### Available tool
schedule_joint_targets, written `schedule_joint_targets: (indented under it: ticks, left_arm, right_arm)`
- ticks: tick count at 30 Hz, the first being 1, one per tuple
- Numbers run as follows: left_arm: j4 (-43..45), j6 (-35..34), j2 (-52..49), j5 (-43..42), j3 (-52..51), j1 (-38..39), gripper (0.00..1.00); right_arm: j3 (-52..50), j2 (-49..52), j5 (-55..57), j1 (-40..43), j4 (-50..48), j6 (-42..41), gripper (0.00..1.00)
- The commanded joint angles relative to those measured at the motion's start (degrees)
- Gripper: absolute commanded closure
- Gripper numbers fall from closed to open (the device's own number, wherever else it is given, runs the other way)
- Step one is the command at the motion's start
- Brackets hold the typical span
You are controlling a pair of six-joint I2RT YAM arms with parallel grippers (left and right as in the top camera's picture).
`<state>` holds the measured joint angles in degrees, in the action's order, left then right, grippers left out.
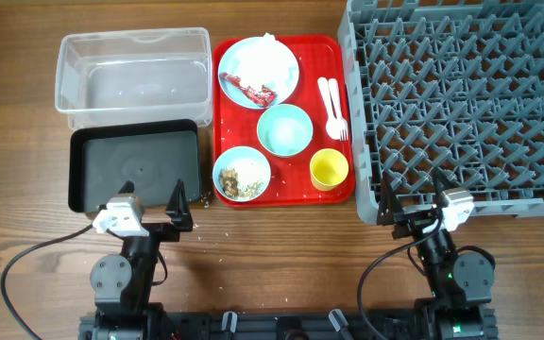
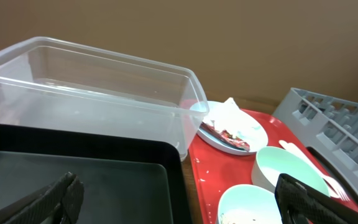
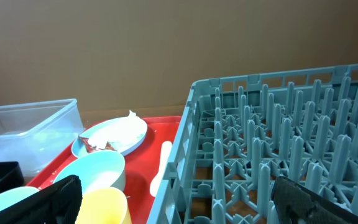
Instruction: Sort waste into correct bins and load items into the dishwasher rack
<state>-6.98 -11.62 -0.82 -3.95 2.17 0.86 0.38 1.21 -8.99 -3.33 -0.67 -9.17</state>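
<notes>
I see left gripper [image 1: 153, 192] and right gripper [image 1: 409, 189] spread wide, empty; plate [image 1: 283, 64] with napkin [image 1: 267, 43] and wrapper [image 1: 253, 91], bowls [image 1: 284, 130], cup [image 1: 330, 169] sit on red tray [image 1: 296, 177]; clear tub [image 1: 132, 71], black bin [image 1: 135, 170] left of it, rack [image 1: 461, 94] right, likely one side per arm.

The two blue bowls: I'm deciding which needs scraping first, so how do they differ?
The near bowl holds crumbly food scraps; the middle bowl looks empty. The near bowl sits at the red tray's corner beside the black tray, the middle bowl at its centre. Both are light blue, round and upright.
</notes>
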Motion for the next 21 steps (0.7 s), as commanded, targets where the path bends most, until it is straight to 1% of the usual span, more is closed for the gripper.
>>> schedule_joint_targets:
  ticks: [1, 4, 6, 9, 12, 15, 17, 19, 21]
  left_arm:
    - [0.07, 0.72, 0.44, 0.00, -0.46, 0.00, 0.00]
    - [0.72, 0.74, 0.44, -3.85, -0.46, 0.00, 0.00]
    - [2.64, 0.76, 0.44, -7.61, -0.46, 0.00, 0.00]
    - [6.27, 0.83, 0.44, -10.54, 0.07, 0.00, 0.00]
    - [6.56, 0.92, 0.13, -11.80, 3.37, 0.00, 0.00]
    - [6.40, 0.92, -2.86, -13.46, 8.31, 0.00, 0.00]
    - [5.88, 0.94, -8.57, -15.06, 14.19, 0.00, 0.00]
    - [5.57, 0.96, -16.44, -18.25, 20.96, 0.11, 0.00]
    - [2.34, 0.98, -25.79, -19.19, 29.05, 0.90, 0.00]
  right_arm:
    - [-0.07, -0.02, -3.72, -0.24, -1.14, -2.97, 0.00]
    - [-0.07, -0.04, -9.09, -0.24, -1.81, -2.40, 0.00]
    - [0.74, -0.04, -13.64, -0.24, -2.05, 0.22, 0.00]
    - [3.65, 0.04, -14.71, -0.24, -2.03, 0.66, 0.00]
    - [9.84, 1.29, -15.34, -0.24, -1.27, 3.37, 0.00]
    - [17.59, 5.33, -15.39, -0.24, 2.16, 6.97, 0.00]
    - [23.85, 10.01, -15.63, -0.24, 6.10, 9.18, 0.00]
    - [29.66, 15.04, -17.14, -0.24, 9.25, 9.18, 0.00]
    - [34.75, 20.13, -18.60, -0.24, 11.98, 9.18, 0.00]
